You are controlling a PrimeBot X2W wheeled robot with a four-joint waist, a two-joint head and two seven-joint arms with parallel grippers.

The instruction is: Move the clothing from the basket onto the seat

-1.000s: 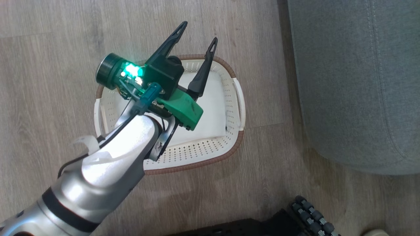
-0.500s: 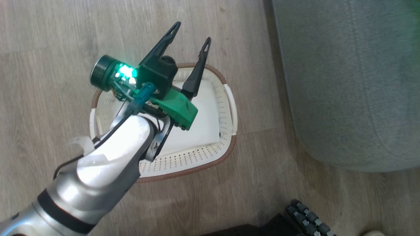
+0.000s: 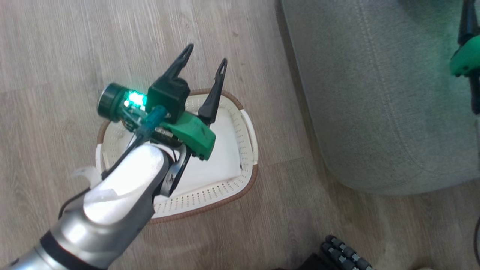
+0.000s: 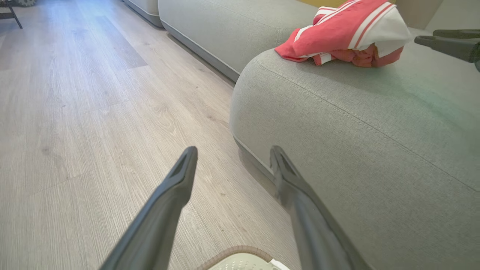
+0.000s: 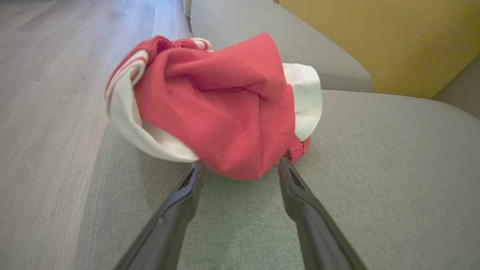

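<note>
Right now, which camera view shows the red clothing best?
The right wrist view: the clothing lies close and large on the seat, just beyond the open right gripper. The left wrist view has it small and far, at the top. The head view looks at the basket and the seat's edge.

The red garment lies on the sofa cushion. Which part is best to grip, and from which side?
Probably the raised red fold on top of the clothing, approached from above. It sits bunched in a mound on the seat, so that fold stands free, whereas its lower edges lie flat.
</note>
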